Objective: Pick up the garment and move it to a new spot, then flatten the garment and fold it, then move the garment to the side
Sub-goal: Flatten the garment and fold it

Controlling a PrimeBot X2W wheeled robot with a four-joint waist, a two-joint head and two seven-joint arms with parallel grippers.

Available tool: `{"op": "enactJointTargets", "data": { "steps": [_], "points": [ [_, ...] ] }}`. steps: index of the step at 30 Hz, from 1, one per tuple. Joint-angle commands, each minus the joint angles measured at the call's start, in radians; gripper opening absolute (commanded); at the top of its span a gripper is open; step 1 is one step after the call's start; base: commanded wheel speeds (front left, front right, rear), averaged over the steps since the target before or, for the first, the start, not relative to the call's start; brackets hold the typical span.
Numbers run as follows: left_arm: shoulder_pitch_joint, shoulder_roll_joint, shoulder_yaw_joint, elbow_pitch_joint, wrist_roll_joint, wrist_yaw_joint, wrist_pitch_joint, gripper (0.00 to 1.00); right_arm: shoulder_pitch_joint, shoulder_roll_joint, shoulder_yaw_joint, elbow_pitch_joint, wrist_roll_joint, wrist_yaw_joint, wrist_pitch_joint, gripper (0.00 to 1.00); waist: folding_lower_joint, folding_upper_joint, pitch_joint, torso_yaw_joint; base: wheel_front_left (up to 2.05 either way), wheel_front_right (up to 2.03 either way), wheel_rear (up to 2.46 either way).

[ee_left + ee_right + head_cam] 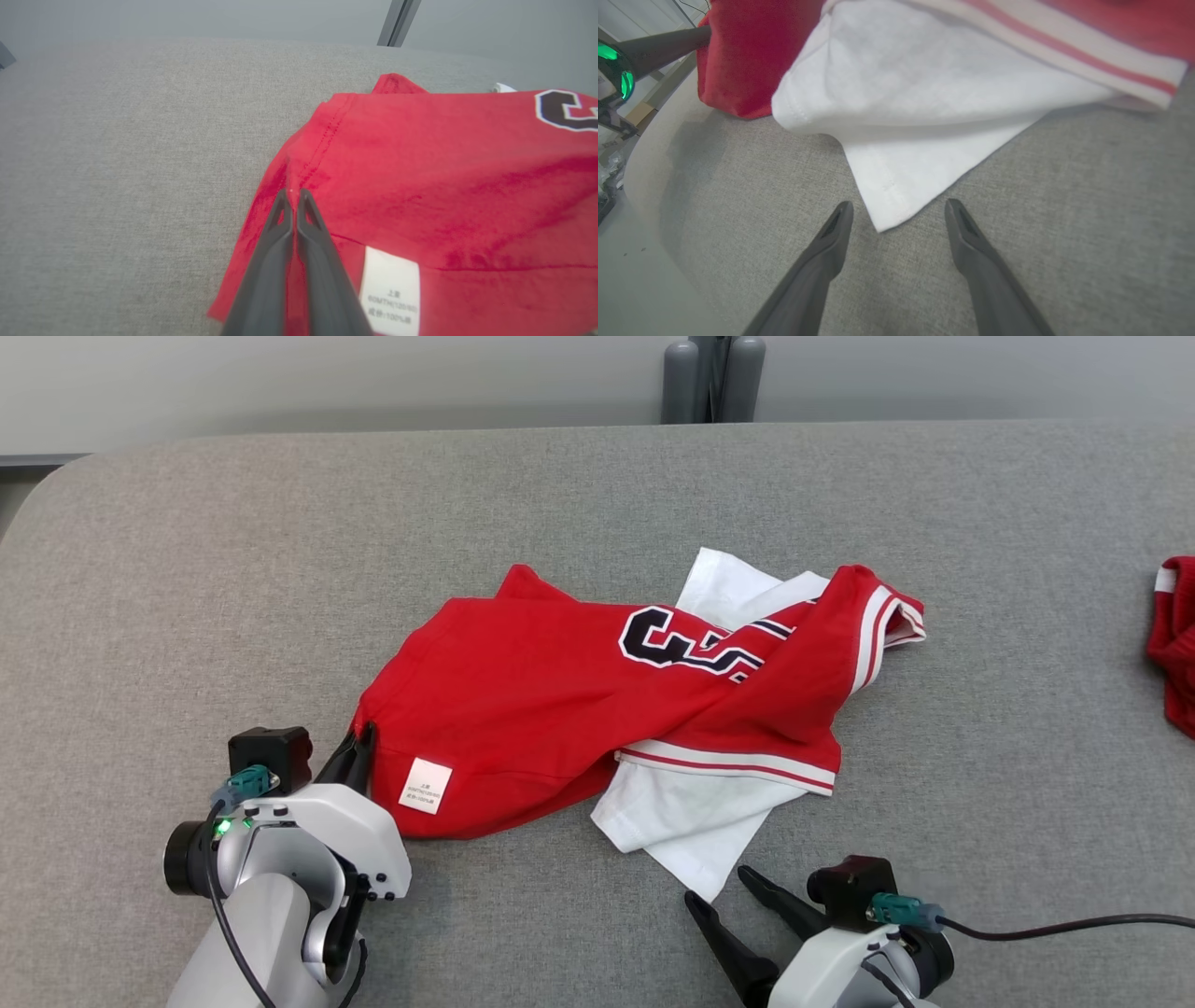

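The garment (523,709): crumpled and twisted near the middle of the grey table (280,569), black letters (691,644) half hidden in a fold, white sleeve (681,821) sticking out toward the front. Pinched at its left red corner, just beside the small white label (425,785), by the left gripper (359,747), fingers squeezed tight on the cloth. On the other side, the right gripper (717,884): spread wide, holding nothing, low over the table, tips on either side of the sleeve's white corner.

Could go wrong:
- Only a thin bit of hem in the left pinch, so maybe a slip out on a hard pull.
- Maybe a grab of just the top sleeve layer on the right, with the rest left bunched underneath.
- Maybe a scrape of the tips on the table if pushed too low.
- Twisted in the middle too, so likely to bunch up if tugged from both ends without a lift.

Lots of bare table to the left and toward the back. Front edge close behind both grippers. Red shorts (1178,644) well apart at the right edge, best kept away from. Grey post (714,378) behind the far edge, out of the way.
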Motion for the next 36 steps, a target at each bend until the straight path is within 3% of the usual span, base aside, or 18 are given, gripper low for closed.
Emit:
{"op": "enactJointTargets", "data": {
  "steps": [1,6,7,9,11,12,25,36],
  "points": [
    [-0.009,0.005,0.001,0.002,-0.009,-0.001,-0.006,0.00,-0.003,-0.004,0.003,0.019,0.010,0.000,0.006,1.00,0.0000,-0.0001,0.000,0.002,0.00,0.00,0.00],
    [-0.013,0.005,-0.005,0.010,-0.010,-0.001,-0.011,0.00,-0.012,0.001,0.010,0.039,0.037,0.000,0.005,1.00,0.0000,-0.0001,0.002,0.007,0.00,0.00,0.00],
    [-0.014,0.005,-0.006,0.011,-0.011,-0.001,-0.011,0.00,-0.014,0.001,0.014,0.043,0.038,0.000,0.008,0.89,0.0000,-0.0001,0.002,0.007,0.00,0.00,0.00],
    [-0.015,0.006,-0.008,0.013,-0.012,0.000,-0.013,0.00,-0.015,0.003,0.024,0.049,0.047,0.000,0.013,0.44,0.0000,-0.0001,0.001,0.008,0.00,0.00,0.00],
    [-0.019,0.007,-0.010,0.015,-0.013,0.001,-0.015,0.00,-0.018,0.003,0.032,0.057,0.053,0.000,0.014,0.07,0.0000,-0.0001,0.002,0.009,0.00,0.00,0.00],
    [-0.020,0.006,-0.011,0.015,-0.014,0.001,-0.016,0.00,-0.021,0.001,0.036,0.062,0.055,0.000,0.016,0.00,0.0000,-0.0001,0.002,0.009,0.00,0.00,0.00],
    [-0.025,0.013,-0.017,0.024,-0.026,0.008,-0.024,0.00,-0.054,-0.016,0.054,0.088,0.058,0.000,-0.027,0.00,0.0000,-0.0001,-0.006,-0.001,0.00,0.00,0.00],
    [-0.003,0.022,-0.010,0.026,-0.044,0.017,-0.054,0.00,-0.042,-0.050,-0.043,0.022,0.024,0.000,-0.059,0.00,0.0000,-0.0001,-0.040,-0.024,0.00,0.00,0.00]
  ]
}}
